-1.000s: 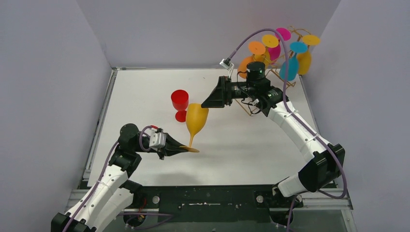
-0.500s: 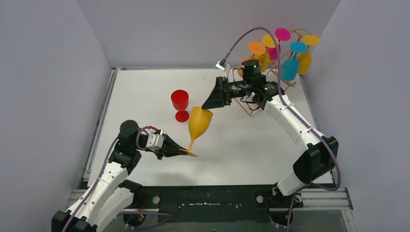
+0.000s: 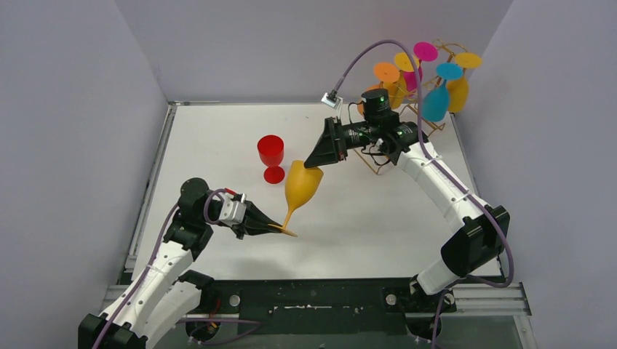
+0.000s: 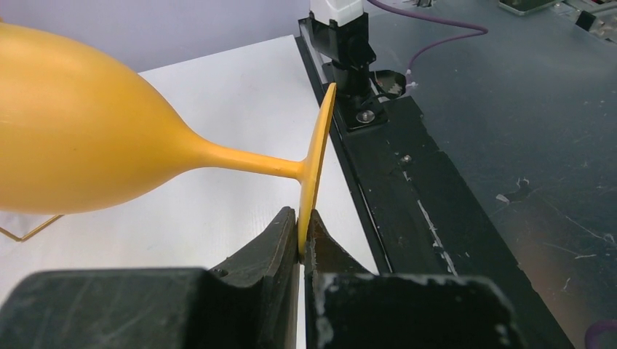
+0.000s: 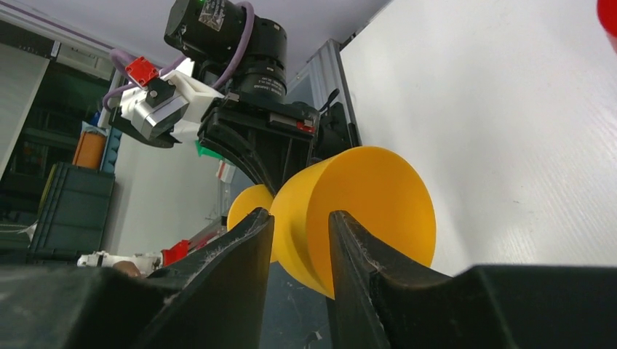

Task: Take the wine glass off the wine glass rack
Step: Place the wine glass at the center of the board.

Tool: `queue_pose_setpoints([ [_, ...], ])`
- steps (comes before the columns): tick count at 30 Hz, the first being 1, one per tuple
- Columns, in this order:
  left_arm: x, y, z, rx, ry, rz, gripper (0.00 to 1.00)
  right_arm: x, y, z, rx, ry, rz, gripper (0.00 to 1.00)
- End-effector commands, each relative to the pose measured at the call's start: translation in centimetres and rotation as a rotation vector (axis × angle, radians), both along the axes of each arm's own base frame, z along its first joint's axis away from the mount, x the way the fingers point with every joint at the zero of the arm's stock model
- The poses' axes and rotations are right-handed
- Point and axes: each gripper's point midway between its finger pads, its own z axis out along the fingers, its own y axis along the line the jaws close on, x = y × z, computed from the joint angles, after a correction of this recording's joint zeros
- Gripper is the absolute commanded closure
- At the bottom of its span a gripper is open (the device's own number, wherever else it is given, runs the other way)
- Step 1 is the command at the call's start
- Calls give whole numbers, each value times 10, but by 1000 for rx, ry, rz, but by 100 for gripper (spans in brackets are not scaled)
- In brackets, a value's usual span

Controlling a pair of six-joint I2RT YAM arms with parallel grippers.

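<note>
A yellow wine glass (image 3: 300, 185) is held tilted over the table, its bowl pointing up and to the right. My left gripper (image 3: 275, 227) is shut on the edge of its round foot (image 4: 316, 160); in the left wrist view the left gripper (image 4: 300, 251) pinches the foot between both fingers. My right gripper (image 3: 314, 161) is open at the glass's rim. In the right wrist view the right gripper (image 5: 300, 214) straddles the rim of the glass (image 5: 364, 211), one finger outside and one across the mouth. The gold wire wine glass rack (image 3: 375, 166) stands at the back right.
Several glasses hang upside down on the rack: orange (image 3: 386, 73), magenta (image 3: 426, 51), blue (image 3: 436, 102) and yellow (image 3: 458, 91). A red glass (image 3: 271, 153) stands upright on the table just left of the yellow glass. Grey walls close in on three sides.
The left gripper tilted the yellow glass further to the right. The right gripper closed partway at the glass's rim.
</note>
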Motion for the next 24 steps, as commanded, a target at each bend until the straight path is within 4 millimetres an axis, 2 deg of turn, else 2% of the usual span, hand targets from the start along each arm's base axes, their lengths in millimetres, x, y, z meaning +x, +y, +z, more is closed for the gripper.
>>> queue_pose_setpoints([
  [1, -9, 3, 21, -23, -59, -75, 100, -18, 3, 21, 51, -47, 76, 66],
  [5, -9, 3, 22, -22, -52, -74, 100, -29, 4, 17, 59, -48, 118, 66],
  [8, -8, 3, 18, -17, -39, -70, 100, -34, 2, 21, 78, -55, 145, 71],
  [13, -7, 3, 19, -18, -40, -51, 100, -32, -2, 32, 108, -65, 160, 72],
  [19, -6, 3, 16, -16, -32, -50, 100, -39, 0, 31, 95, -72, 151, 77],
  [24, -4, 2, 14, -14, -27, -49, 100, -44, 0, 30, 92, -67, 159, 88],
])
